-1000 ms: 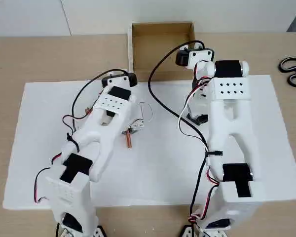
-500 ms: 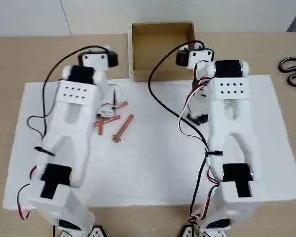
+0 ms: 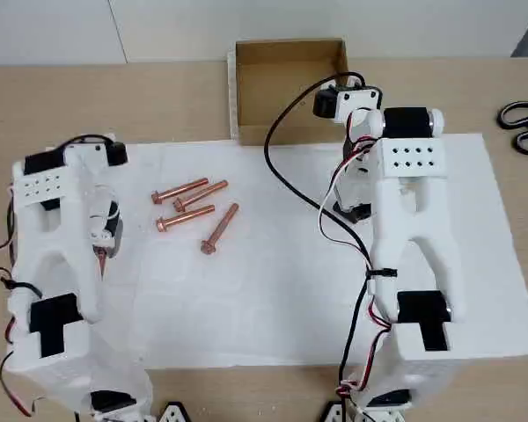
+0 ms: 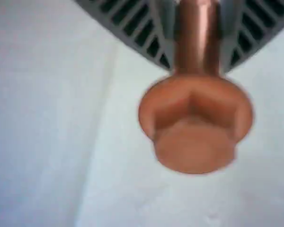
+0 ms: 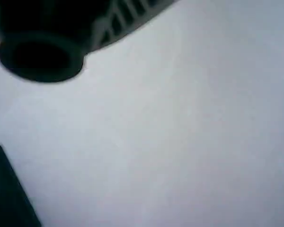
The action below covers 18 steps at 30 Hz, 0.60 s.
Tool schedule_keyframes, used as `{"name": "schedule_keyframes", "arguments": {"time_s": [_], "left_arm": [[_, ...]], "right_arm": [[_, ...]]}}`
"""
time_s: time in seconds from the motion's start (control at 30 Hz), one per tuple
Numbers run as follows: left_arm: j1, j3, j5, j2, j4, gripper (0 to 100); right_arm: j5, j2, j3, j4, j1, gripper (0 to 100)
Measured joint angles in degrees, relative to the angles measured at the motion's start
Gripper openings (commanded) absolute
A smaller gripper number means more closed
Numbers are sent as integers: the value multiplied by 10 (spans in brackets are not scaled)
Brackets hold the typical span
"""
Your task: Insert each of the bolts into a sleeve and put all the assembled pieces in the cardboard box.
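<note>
CHANGE: left gripper has swung from mid-sheet to the paper sheet's left edge, pinching one bolt | MEANING: bolt fetched, judged not yet inserted | COUNT: bolts 5, 1 held, 4 loose bolts mid-sheet; sleeve 1, clamped in unmoved right gripper; cardboard box 1, beyond sheet

Loose bolts: copper. Bolt between grey slatted left jaws: same copper. Sleeve: black. Cardboard box: plain brown. Sheet: white. Counter: light tan woodgrain. Arms: white, black servos; wires black, red, white. Scissors: black handles.
</note>
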Motion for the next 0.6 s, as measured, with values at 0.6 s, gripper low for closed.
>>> {"name": "schedule_keyframes", "arguments": {"time_s": [0.6], "left_arm": [[152, 9, 76, -4, -23, 7]], "right_arm": [[0, 13, 0, 0, 0, 5]]}}
